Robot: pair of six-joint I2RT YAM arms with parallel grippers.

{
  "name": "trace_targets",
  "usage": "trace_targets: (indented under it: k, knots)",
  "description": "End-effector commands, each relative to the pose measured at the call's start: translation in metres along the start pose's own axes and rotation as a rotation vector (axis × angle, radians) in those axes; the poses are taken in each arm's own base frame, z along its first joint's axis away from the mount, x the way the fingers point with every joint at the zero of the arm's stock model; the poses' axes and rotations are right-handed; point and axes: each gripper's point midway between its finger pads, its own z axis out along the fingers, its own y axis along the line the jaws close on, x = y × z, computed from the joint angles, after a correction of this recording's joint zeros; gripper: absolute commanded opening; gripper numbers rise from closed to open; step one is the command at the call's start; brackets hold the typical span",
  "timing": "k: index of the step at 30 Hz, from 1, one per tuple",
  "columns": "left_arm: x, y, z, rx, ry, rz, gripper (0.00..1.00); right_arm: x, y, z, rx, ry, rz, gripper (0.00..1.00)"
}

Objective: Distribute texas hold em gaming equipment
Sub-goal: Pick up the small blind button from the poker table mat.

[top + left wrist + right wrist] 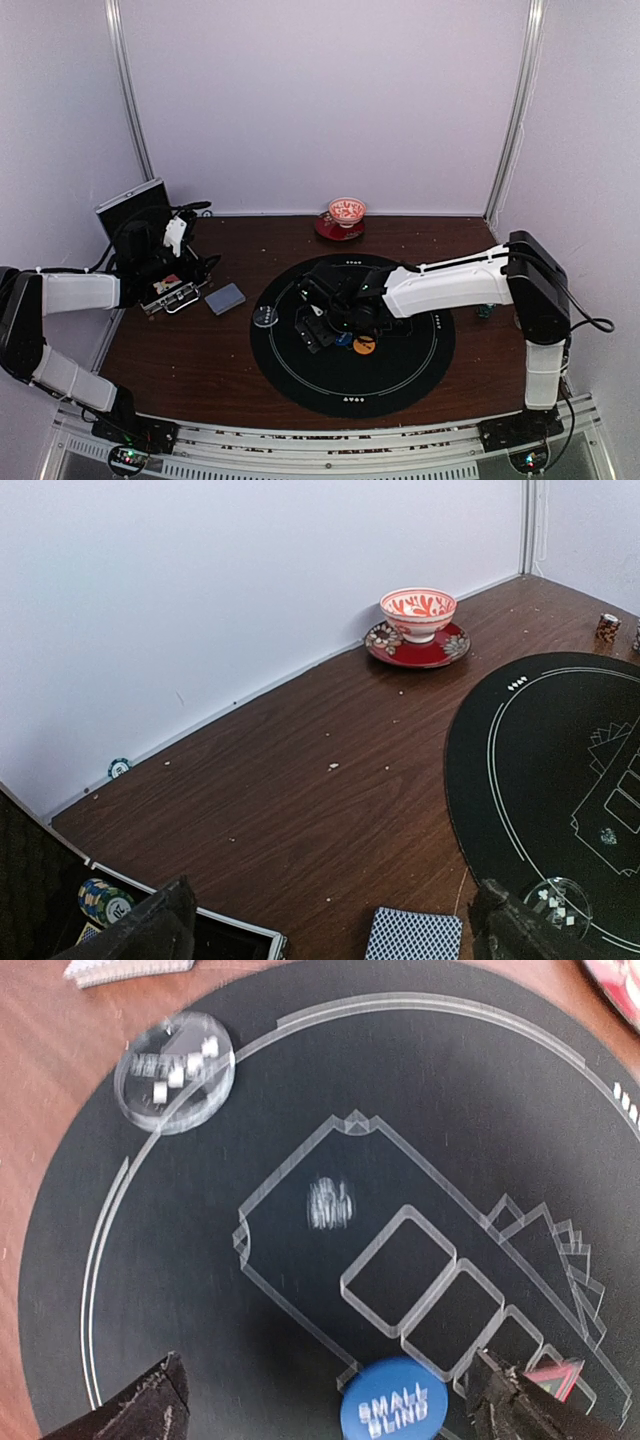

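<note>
A grey-blue-backed deck of cards (225, 298) lies on the wood left of the mat, and it sits between my fingertips at the bottom edge of the left wrist view (418, 937). My left gripper (187, 280) is open and empty (330, 935), beside an open case holding chips (105, 900). My right gripper (320, 322) is open and empty over the mat (330, 1410). The blue "SMALL BLIND" disc (393, 1401) lies just under it, toward its right finger. An orange disc (364, 346) lies beside the blue one (343, 340). A clear white-marked disc (265, 316) rests on the mat's left rim (175, 1070).
The black mat (400, 380) fills the table's centre. A red-and-white bowl on a red saucer (347, 213) stands at the back wall. A small chip stack (483, 311) sits right of the mat. A lone chip (119, 768) lies by the wall. The case (170, 290) is at far left.
</note>
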Motion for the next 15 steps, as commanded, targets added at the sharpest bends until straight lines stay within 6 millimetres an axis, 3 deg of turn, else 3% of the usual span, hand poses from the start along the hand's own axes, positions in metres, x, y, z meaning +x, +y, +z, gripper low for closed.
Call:
trace_targets:
  k: [1,10,15]
  knots:
    - [-0.012,0.004,0.003,-0.009,-0.039,0.024,0.98,0.029,-0.009,0.003,-0.044,0.045,0.073,0.96]
    - [-0.012,0.004,0.003,-0.012,-0.039,0.025,0.98,0.042,-0.027,0.009,-0.066,0.048,0.148,0.93]
    - [-0.010,0.004,0.004,-0.009,-0.034,0.023,0.98,0.051,-0.024,0.017,-0.089,0.074,0.155,0.91]
